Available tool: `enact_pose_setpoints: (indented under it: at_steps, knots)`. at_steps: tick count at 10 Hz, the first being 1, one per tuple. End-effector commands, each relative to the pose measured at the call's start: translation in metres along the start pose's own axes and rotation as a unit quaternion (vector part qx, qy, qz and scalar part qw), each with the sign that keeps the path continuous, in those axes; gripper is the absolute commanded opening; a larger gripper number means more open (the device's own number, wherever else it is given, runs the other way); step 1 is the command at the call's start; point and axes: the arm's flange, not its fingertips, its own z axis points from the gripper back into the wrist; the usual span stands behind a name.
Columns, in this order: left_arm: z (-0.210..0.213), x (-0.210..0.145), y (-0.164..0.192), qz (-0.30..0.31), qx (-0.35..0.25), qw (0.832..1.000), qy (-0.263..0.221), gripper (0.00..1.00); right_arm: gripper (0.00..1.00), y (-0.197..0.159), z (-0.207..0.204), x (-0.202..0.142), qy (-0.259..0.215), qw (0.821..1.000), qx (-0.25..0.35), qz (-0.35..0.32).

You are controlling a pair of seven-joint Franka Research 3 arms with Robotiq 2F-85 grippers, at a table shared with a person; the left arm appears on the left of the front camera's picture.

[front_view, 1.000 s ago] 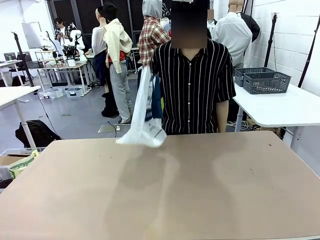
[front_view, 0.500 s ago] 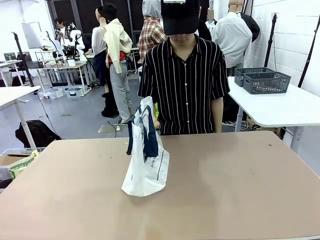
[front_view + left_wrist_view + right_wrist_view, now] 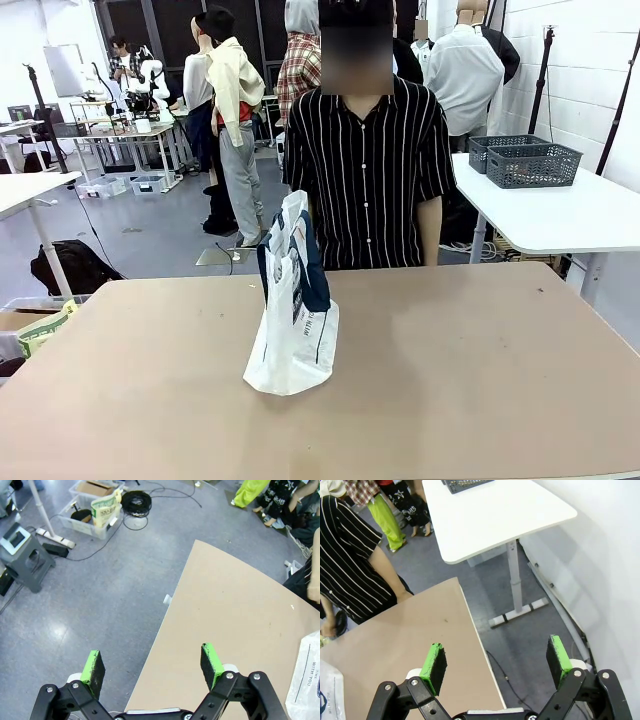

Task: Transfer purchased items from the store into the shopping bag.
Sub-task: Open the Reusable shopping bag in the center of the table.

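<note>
Tan tabletop point(image 3: 480, 380); crinkly translucent shopping bag point(image 3: 295, 340) upright, navy straps; left claw point(image 3: 151, 662), right claw point(image 3: 495, 660) wide, empty.

The left gripper point(image 3: 150, 652) hangs with its jaws spread wide and nothing between them. One green pad is over the grey floor point(image 3: 100, 605) and the other over the edge of the tan table point(image 3: 235, 610). A corner of the translucent white shopping bag point(image 3: 305, 680), with dark print on it, rests on the table at the lower right. On the floor, well apart from the gripper, are a grey step stool point(image 3: 27, 562), the white foot of a table leg, a clear storage bin point(image 3: 80, 522) and a coil of black cable point(image 3: 136, 502).
</note>
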Motion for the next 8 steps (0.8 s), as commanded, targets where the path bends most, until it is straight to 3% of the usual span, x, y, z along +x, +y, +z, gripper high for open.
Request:
enact_pose_setpoints:
  at_steps: [1, 2, 3, 5, 7, 8]
  knots:
    - [0.001, 0.000, 0.004, -0.010, 0.002, 1.000, 0.002, 1.00, 1.00, 0.000, 0.000, 0.000, 0.000, 1.000, 0.000, 0.000]
    - [0.000, 0.000, 0.000, 0.000, 0.000, 1.000, 0.000, 1.00, 1.00, 0.025, -0.003, 0.008, -0.001, 1.000, 0.006, 0.000]
    - [0.002, 0.013, -0.040, -0.024, -0.062, 0.998, -0.011, 1.00, 1.00, 0.062, 0.000, 0.019, 0.000, 1.000, 0.013, 0.000]
    - [0.011, 0.030, -0.115, -0.065, -0.152, 0.986, -0.008, 1.00, 1.00, 0.144, 0.016, 0.021, 0.049, 0.997, 0.042, 0.035]
    - [0.026, 0.043, -0.190, -0.096, -0.261, 0.960, -0.004, 1.00, 1.00, 0.218, 0.033, 0.017, 0.071, 0.992, 0.095, 0.031]
    - [0.025, 0.042, -0.218, -0.108, -0.280, 0.954, 0.015, 1.00, 1.00, 0.246, 0.034, 0.011, 0.095, 0.989, 0.112, 0.027]
